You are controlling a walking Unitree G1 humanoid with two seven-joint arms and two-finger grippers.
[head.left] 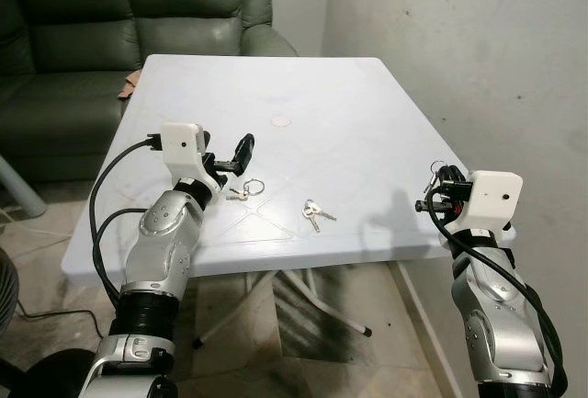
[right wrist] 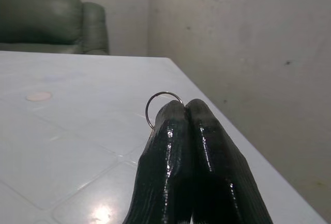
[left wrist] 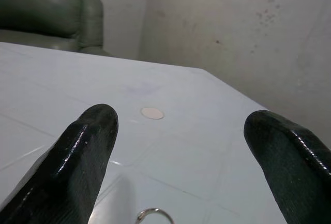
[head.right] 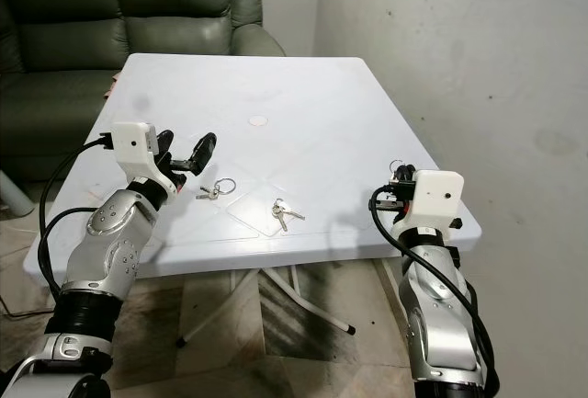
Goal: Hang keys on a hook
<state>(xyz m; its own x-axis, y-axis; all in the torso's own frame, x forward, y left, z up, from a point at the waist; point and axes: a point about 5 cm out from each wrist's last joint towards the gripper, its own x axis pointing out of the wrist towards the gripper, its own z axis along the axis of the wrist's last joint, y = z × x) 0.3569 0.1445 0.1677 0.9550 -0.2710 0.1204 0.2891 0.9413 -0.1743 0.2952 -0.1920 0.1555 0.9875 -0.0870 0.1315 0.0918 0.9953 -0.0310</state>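
A white plastic table stands before me. A bunch of keys on a ring lies near its front left, and a second bunch of keys lies loose near the front middle. My left gripper hovers open well above the table, on the near side of the first bunch; that bunch's ring shows low between the spread fingers. Over the table's front right corner my right gripper is shut on a thin key ring, which sticks up above the fingertips.
A dark green sofa stands behind the table on the left. A bare grey wall runs close along the right side. A small round disc marks the table's centre. Tiled floor and the table's legs lie below.
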